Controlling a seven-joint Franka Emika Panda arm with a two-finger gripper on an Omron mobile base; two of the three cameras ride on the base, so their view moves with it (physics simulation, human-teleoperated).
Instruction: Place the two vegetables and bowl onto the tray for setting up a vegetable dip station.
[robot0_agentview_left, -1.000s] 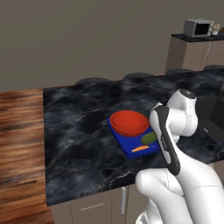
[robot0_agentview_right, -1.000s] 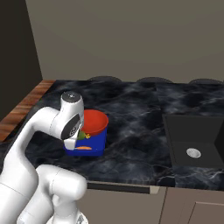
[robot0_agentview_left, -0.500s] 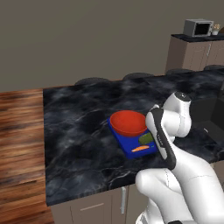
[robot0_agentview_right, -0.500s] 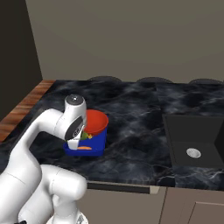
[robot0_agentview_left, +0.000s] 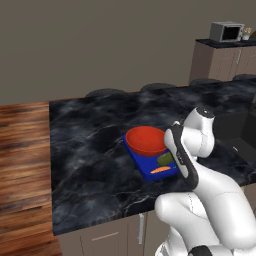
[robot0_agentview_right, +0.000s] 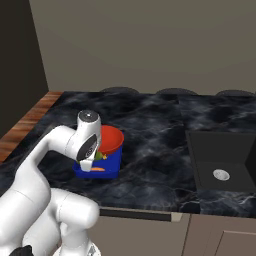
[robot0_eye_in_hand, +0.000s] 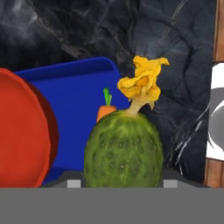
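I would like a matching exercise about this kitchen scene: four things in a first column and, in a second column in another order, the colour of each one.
Things:
1. bowl
2. tray
3. carrot piece
4. bumpy vegetable with a flower at its tip

Colours:
A. bright blue
B. green with yellow
C. red-orange, round and shallow
D. orange with a small green top

Pairs: 1-C, 2-A, 3-D, 4-B
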